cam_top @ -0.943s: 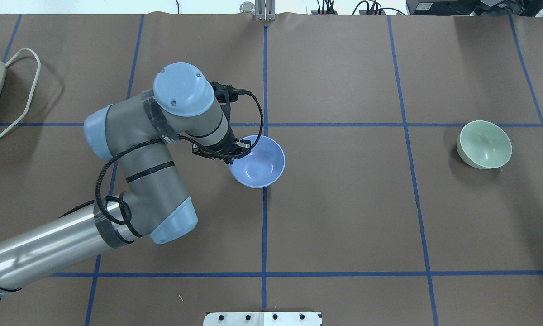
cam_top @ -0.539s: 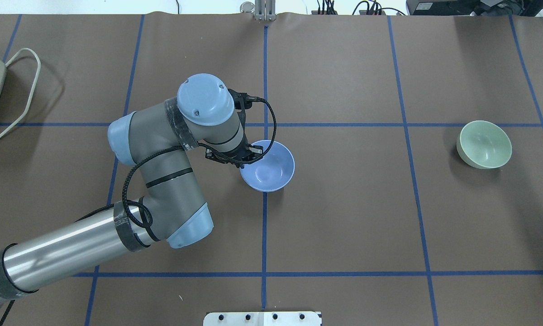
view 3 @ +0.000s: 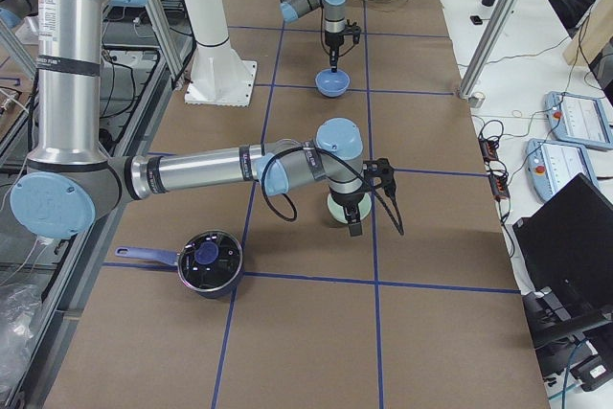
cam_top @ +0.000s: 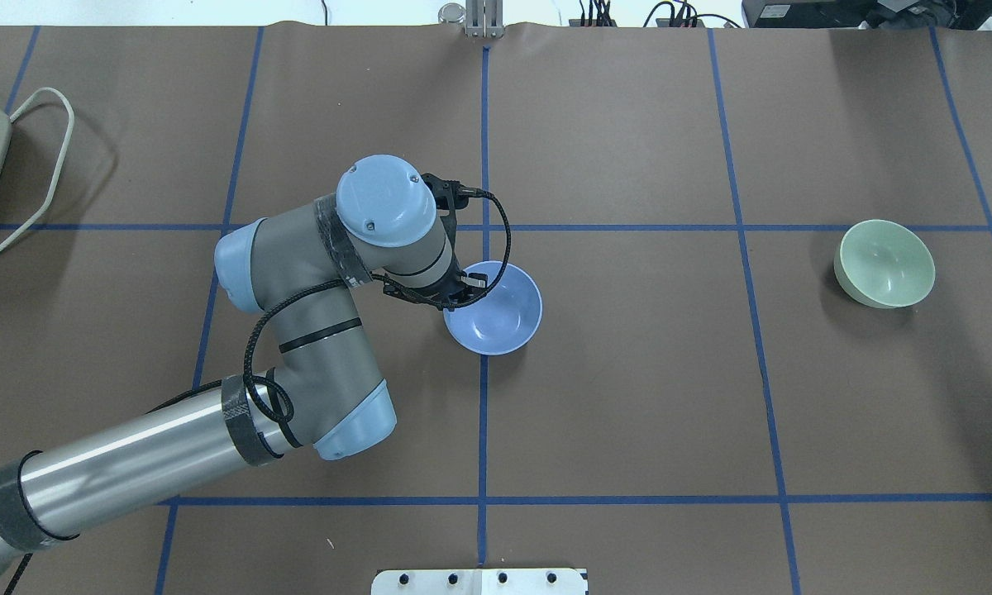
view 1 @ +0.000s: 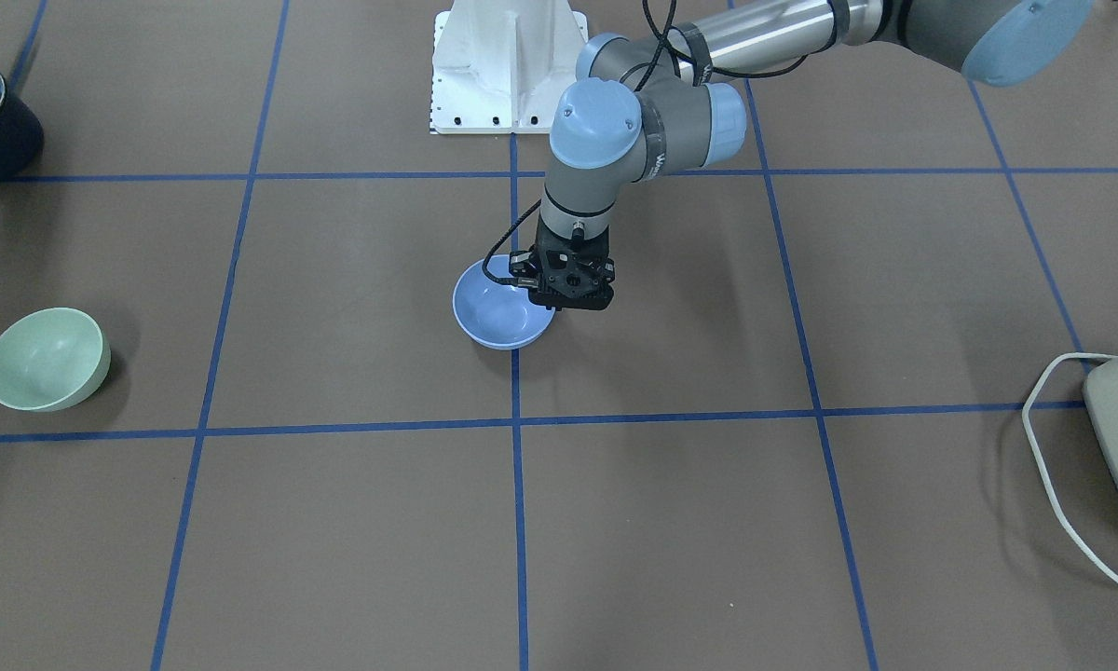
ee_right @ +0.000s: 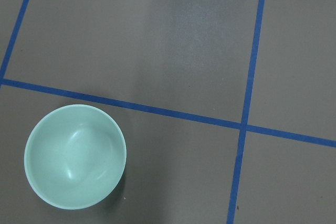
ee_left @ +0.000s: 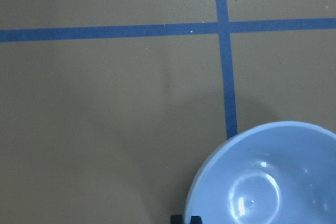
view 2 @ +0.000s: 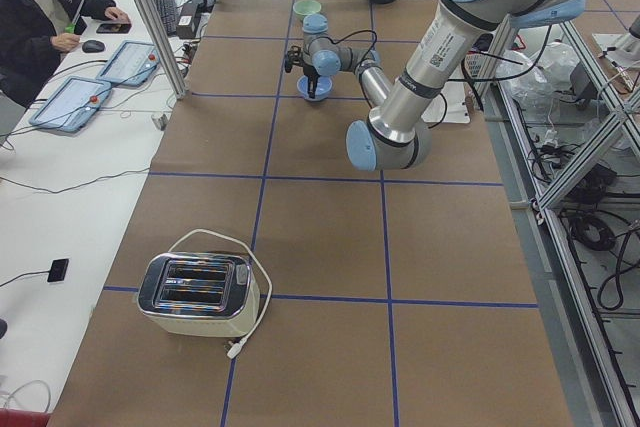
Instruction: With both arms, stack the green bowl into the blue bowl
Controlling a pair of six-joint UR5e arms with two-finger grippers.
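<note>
From the right end, near to far. Nearest is the pot point(view 3: 209, 261), lid on, standing on the bench point(cam_top: 628, 372). Above it the right arm point(view 3: 201, 171) reaches across. Its right pincer point(view 3: 351, 219) points down close to the green bowl point(cam_top: 884, 263). How far it is open can't be told, since only this side view shows it. The right wrist view has the green bowl low-left, mouth up. It sits on the bench on the robot's right side, well apart from the blue bowl point(cam_top: 496, 310).

The blue bowl is mid-bench, over the centre tape line point(cam_top: 484, 430), mouth up. Closed on its rim, on the robot's-left side, is the left pincer point(cam_top: 461, 293). Can't tell if the bowl touches the bench or is just clear of it. The left arm point(cam_top: 322, 330) is bent over it, wrist pointing down. Farthest is the toaster point(view 2: 198, 292), at the left end.
</note>
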